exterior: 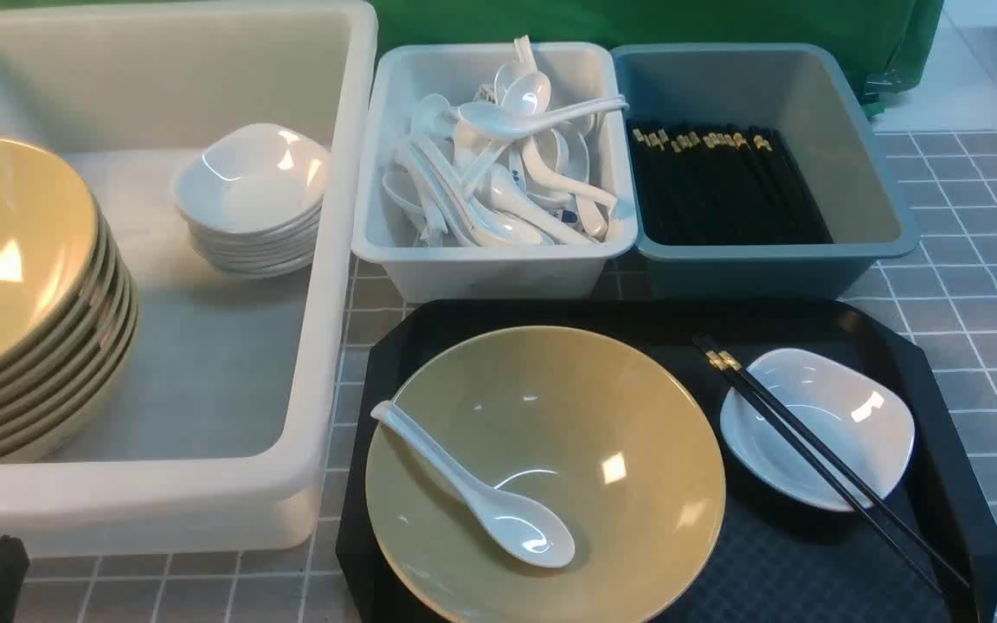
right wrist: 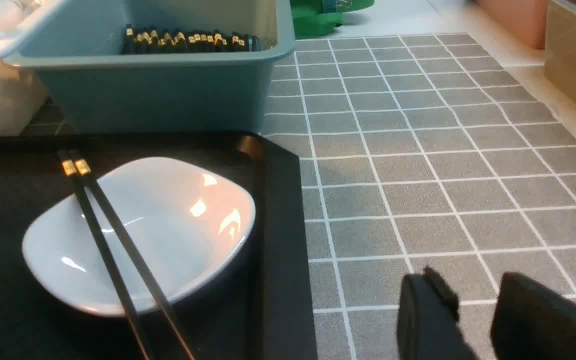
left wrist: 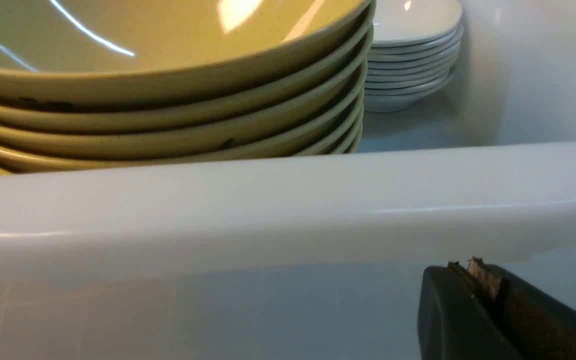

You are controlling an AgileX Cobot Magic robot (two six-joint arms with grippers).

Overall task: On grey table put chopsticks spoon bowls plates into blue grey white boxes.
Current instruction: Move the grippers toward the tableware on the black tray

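- Lifting 2 slim chopsticks (right wrist: 118, 245) should suit the right gripper (right wrist: 473, 295), parted and unladen; they lie beyond it across a white dish (right wrist: 168, 230), likely light, stiff, prone to rolling; pinch mid-length.
- Left gripper (left wrist: 460, 275): closed, empty, near the milky-white tub (left wrist: 268, 210).
- Glossy soup spoon (exterior: 472, 489): slippery, probably brittle; grasp its handle.

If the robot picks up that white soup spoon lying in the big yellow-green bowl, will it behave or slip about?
The white soup spoon looks stiff, so it probably won't bend. Its glossy surface may be slippery. Pushed, it would likely slide or swing, since its handle just leans over the rim of the yellow-green bowl.
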